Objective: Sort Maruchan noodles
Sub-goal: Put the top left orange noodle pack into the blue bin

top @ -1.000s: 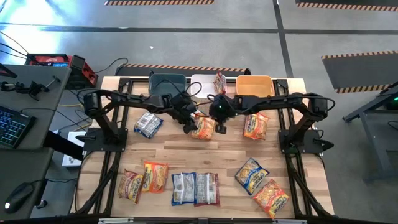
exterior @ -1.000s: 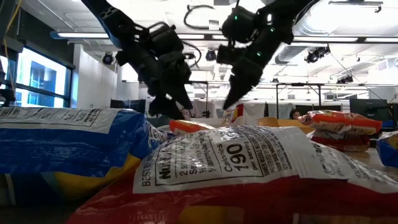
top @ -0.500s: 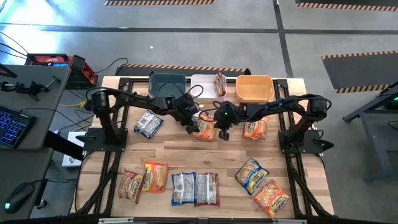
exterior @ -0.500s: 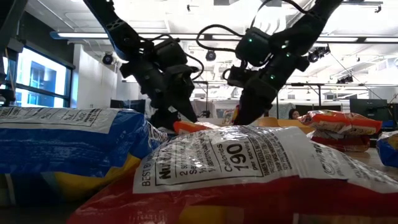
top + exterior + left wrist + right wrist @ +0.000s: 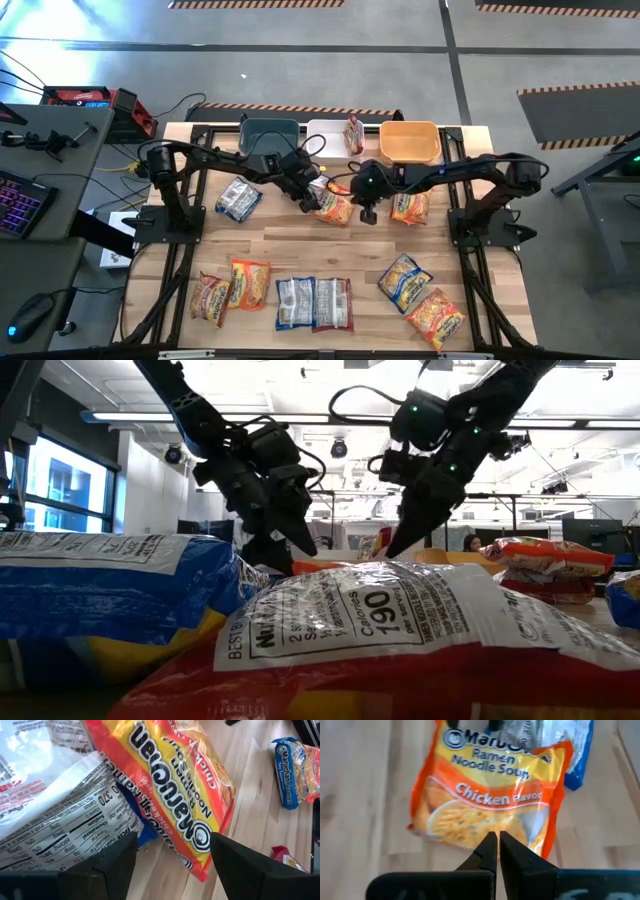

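High view — left gripper [image 5: 306, 196] and right gripper [image 5: 368, 212] flank 1 orange chicken packet [image 5: 335, 208] lying near the table's [image 5: 300, 250] far edge, before 3 bins [image 5: 329, 131]; likely steadied for pickup. Left wrist view — fingers [image 5: 245, 870] spread wide, empty, straddling it. Right wrist view — fingers [image 5: 487, 851] pinched together, holding nothing, tips at its edge.
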